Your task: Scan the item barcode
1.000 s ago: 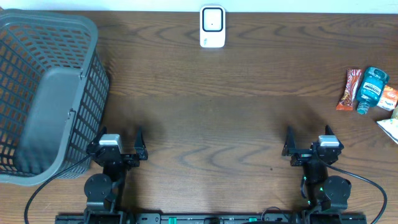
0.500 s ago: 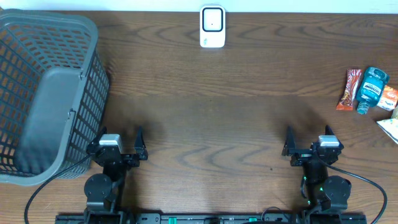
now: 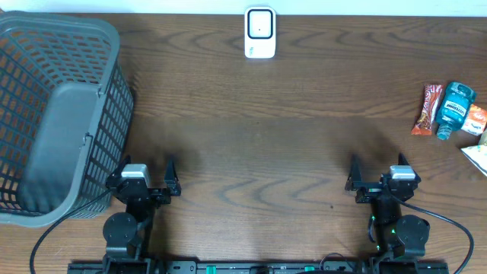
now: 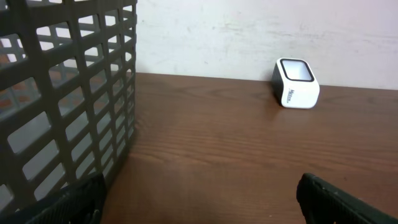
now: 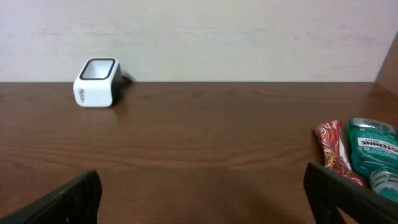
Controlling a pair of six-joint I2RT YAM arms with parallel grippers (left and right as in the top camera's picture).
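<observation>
Nothing has shifted: left gripper (image 3: 143,173) and right gripper (image 3: 378,173) sit at the near edge, jaws wide apart, holding nothing. Scanner (image 3: 259,33) stands far centre. Bottle (image 3: 454,108) lies at the right edge, touching a snack (image 3: 428,108). Basket (image 3: 114,114) is on the left.
</observation>
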